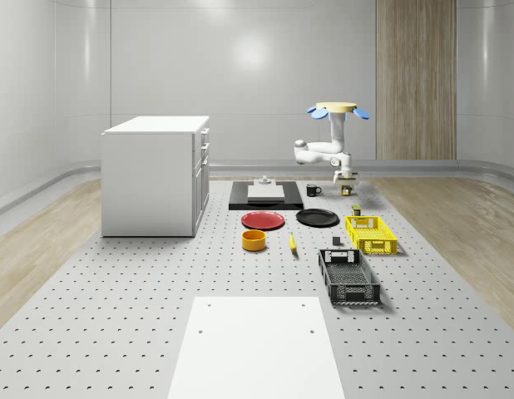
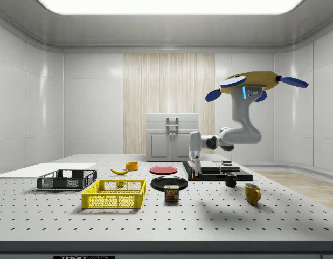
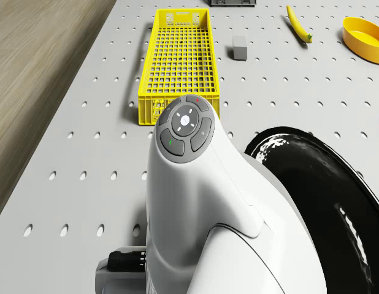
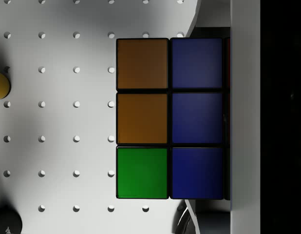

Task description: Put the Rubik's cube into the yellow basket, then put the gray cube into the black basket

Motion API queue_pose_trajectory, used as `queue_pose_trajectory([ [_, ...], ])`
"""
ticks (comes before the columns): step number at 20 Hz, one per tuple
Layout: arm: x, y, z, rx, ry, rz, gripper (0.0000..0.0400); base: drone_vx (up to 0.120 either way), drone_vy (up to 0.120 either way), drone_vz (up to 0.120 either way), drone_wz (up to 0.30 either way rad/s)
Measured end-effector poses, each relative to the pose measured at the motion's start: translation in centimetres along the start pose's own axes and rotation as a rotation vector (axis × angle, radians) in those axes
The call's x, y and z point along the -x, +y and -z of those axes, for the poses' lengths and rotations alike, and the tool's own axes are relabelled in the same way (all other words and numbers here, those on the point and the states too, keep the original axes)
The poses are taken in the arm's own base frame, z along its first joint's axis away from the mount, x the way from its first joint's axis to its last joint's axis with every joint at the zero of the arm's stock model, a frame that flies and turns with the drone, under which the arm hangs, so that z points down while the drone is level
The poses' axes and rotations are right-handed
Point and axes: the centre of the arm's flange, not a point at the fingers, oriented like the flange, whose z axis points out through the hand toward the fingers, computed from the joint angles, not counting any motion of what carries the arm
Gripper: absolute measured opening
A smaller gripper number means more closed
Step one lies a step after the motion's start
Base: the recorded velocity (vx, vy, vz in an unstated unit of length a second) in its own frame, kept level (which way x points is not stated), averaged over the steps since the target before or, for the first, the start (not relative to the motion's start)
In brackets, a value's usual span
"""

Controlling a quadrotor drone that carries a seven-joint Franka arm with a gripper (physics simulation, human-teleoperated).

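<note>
— Under the wrist camera we have the Rubik's cube (image 4: 169,118) up close: two orange squares, one green, a column of three blue. It lies over the perforated table (image 1: 116,316), at the rim of the black plate (image 3: 324,202).

— Is the cube lifted or resting?

— We cannot tell. We also cannot tell whether the claw is spread or pinching the cube.

— Where is the gripper?

— In the side view we see the gripper (image 2: 194,171) pointing down, low over the table, just in front of the black tray (image 2: 217,171).

— And the drone?

— We mark the drone (image 2: 252,83) as hovering above the far end of the table, with the arm bent down and out to the side view's left.

— Where are the baskets?

— The yellow basket (image 1: 380,247) is on the table, nearer the camera than the gripper in the whole-scene view. The black basket (image 1: 349,291) is nearer again, just past it.

— And the gray cube?

— The gray cube (image 3: 240,48) is on the table just beside the yellow basket, close to the black basket's far end and not inside either basket.

— What else do we tag?

— A banana (image 3: 298,24), an orange bowl (image 3: 364,38), a red plate (image 1: 263,220) and a white cabinet (image 1: 153,174).
</note>
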Motion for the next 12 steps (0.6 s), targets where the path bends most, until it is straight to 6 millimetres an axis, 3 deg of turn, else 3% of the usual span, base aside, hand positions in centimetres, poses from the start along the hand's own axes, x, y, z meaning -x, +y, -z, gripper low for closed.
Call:
queue_pose_trajectory([
  [3, 0.00, 0.00, 0.00, 0.000, 0.000, 0.000, 0.0325, 0.120, 0.027, 0.000, 0.000],
  [9, 0.00, 0.00, 0.00, 0.000, 0.000, 0.000, 0.0325, 0.120, 0.120, 0.000, 0.000],
  [12, 0.00, 0.00, 0.00, 0.000, 0.000, 0.000, 0.0325, 0.120, 0.013, 0.000, 0.000],
])
